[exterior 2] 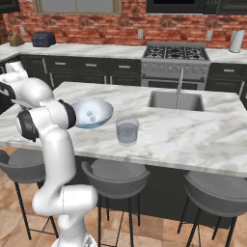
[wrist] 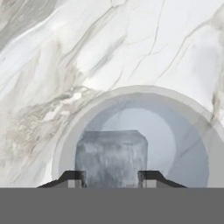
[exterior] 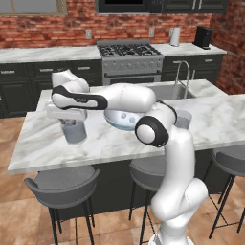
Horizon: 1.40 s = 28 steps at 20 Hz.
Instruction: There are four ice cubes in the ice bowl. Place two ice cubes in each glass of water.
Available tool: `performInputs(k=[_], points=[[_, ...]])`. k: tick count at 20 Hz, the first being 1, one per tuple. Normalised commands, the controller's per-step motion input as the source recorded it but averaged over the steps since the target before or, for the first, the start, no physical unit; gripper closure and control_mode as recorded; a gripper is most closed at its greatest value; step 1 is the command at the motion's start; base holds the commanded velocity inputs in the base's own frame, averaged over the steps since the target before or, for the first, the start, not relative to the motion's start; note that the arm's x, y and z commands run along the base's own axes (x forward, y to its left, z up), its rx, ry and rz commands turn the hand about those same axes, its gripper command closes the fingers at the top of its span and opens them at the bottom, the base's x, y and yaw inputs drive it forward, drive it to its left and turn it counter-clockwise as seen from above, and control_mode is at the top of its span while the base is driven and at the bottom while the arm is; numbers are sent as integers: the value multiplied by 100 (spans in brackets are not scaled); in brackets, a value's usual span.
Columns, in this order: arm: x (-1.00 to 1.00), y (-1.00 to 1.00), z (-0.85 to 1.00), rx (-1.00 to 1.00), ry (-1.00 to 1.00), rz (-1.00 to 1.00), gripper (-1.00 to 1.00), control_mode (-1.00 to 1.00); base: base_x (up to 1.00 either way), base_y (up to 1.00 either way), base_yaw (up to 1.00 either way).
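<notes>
Squarely above the glass (wrist: 183, 144), the hand (wrist: 111, 177) grips an ice cube (wrist: 111, 155).

The arm (exterior: 125, 97) is reaching toward nine o'clock, wrist bent down; the gripper (wrist: 111, 178) is pinching an ice cube (wrist: 111, 155) between its fingertips (wrist: 75, 178).

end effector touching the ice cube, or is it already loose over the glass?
Touching. In the hand view the ice cube sits between the end effector fingertips, both pressed against its sides with no gap, above the glass of water.
</notes>
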Motion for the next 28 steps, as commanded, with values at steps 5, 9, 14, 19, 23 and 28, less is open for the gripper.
performInputs(k=[5,9,14,19,23,28], points=[[-11,1,0,0,0,0,100,-100,0,0,0],[-9,-14,0,0,-2,0,100,-100,0,0,0],[-29,-16,0,0,-3,0,100,-100,0,0,0],[-27,-25,0,0,-6,0,100,-100,0,0,0],[-6,-24,0,0,-5,0,100,-100,0,0,0],[3,0,0,0,-2,0,-100,-100,0,0,0]])
